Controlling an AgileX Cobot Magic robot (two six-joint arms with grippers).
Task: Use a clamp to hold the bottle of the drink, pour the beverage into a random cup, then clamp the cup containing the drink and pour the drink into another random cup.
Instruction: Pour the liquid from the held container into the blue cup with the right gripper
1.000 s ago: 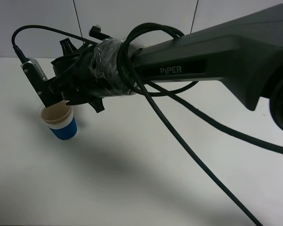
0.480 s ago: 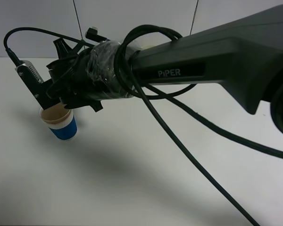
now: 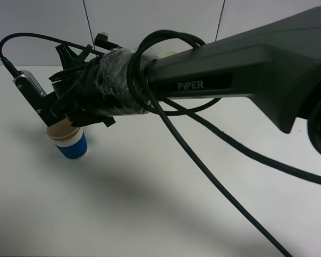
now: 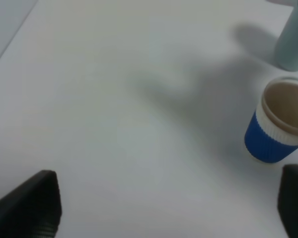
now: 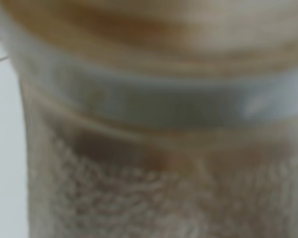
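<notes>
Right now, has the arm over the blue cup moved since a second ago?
Yes. In the high view the arm has slid left, while the cup beneath it stays put.

Lit softly and evenly from overhead, washing the table (image 3: 96,225) to flat white. Throws a broad, soft-edged grey shadow of the black arm (image 3: 246,59) across the table outward from the blue-sleeved cup (image 3: 70,142). No hard glare; slightly soft and grainy in the high view. Mildly out of focus around the cup in the left wrist view, with a diffuse shadow beside it. Blurred throughout in the right wrist view, only pale brown and grey smears.
</notes>
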